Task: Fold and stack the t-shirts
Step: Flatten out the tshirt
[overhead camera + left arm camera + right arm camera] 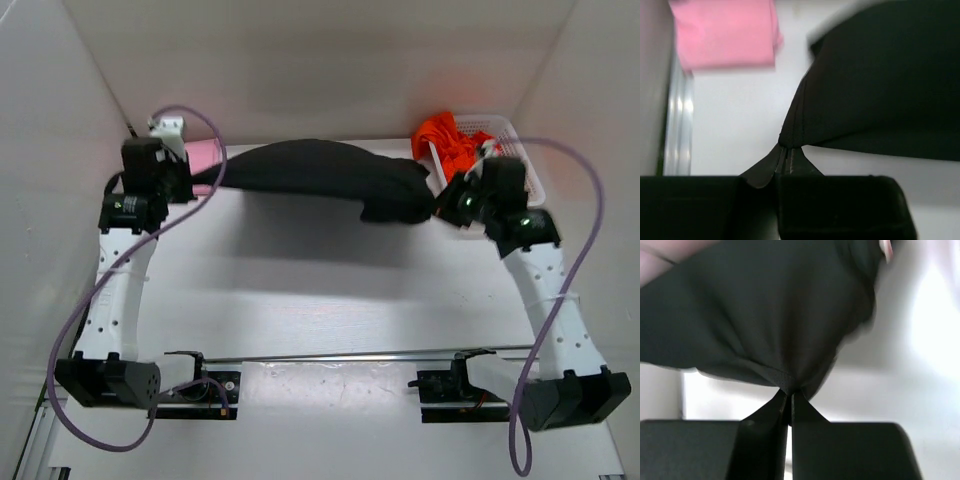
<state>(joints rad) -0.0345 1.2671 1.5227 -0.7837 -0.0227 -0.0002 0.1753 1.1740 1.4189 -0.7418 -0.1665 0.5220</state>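
The black t-shirt hangs stretched above the table between both arms. My left gripper is shut on its left edge, and the wrist view shows the cloth pinched at the fingertips. My right gripper is shut on the bunched right end, with the fabric gathered at its tips. A light pink t-shirt lies folded at the back left. The orange-red t-shirt spills out of the basket at the back right.
A white mesh basket stands at the back right, just behind the right arm. White walls close in the table on the left, back and right. A metal rail runs across the near edge between the arm bases.
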